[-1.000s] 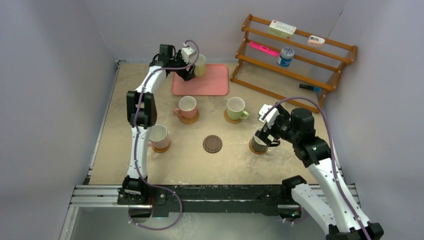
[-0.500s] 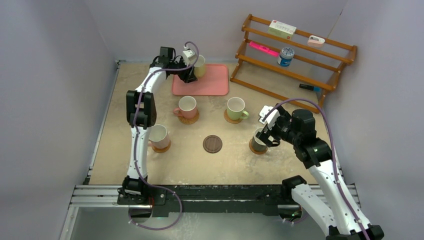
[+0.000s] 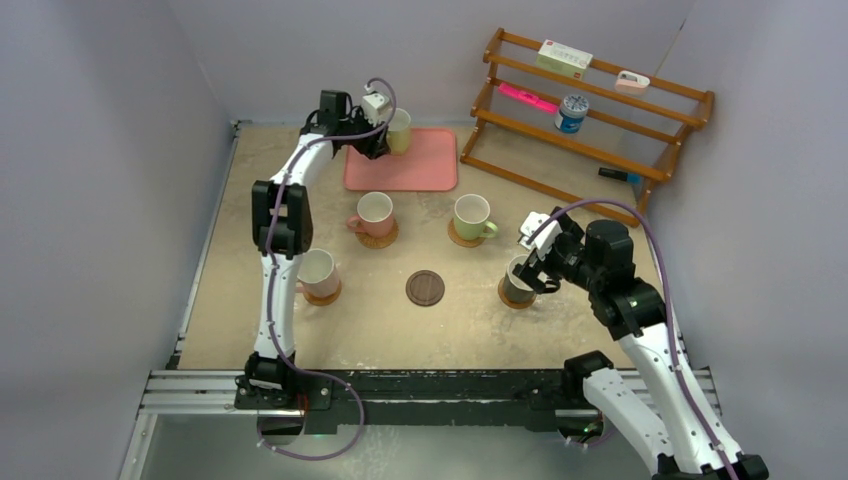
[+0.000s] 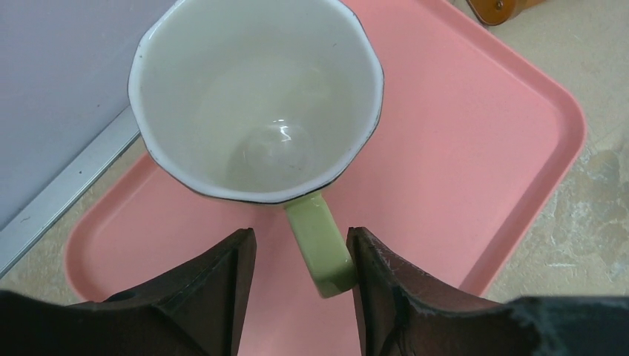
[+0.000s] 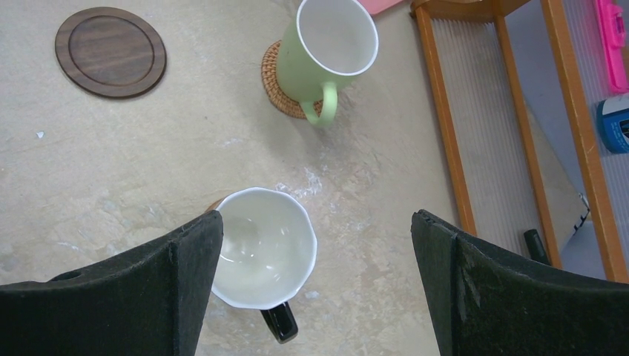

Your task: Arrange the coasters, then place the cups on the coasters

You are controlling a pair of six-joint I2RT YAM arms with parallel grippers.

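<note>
Pale cup (image 4: 259,96) on pink tray (image 4: 460,148); wooden rack (image 3: 706,108) beside tray.

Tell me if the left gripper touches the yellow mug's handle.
Touching: the left wrist view shows the handle pressed against one finger, with a clear gap before the other.

Tray (image 3: 425,172): pink, rectangular, at the far side of the desk (image 3: 400,330).
Rack (image 3: 706,105): wooden, far right corner.
On rack: box (image 3: 563,57), can (image 3: 572,112).

High overview, close downward wrists, dark coaster (image 3: 425,288) shared
</note>
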